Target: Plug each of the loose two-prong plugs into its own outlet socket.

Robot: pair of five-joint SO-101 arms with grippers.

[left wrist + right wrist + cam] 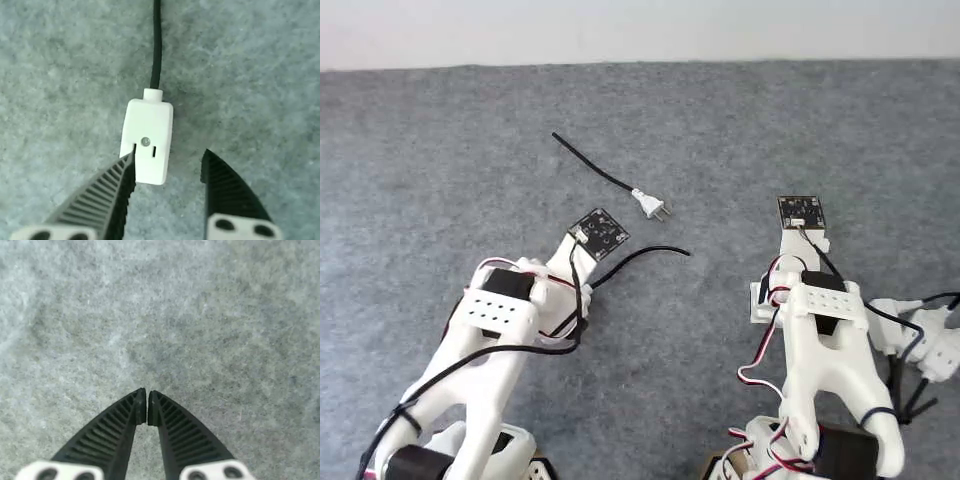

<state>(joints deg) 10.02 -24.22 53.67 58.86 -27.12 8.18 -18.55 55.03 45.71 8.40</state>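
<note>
Socket between left hand's fingertips

plug and cord between arms

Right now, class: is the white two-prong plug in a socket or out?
Out: the plug lies loose on the grey mat, both prongs bare.

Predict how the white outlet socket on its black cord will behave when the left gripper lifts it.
The outlet socket looks like rigid, smooth plastic, so it probably won't deform but might slip in the open left gripper. Its thin black cord likely flops and trails. Flat-sided, it should slide, not roll.
</note>
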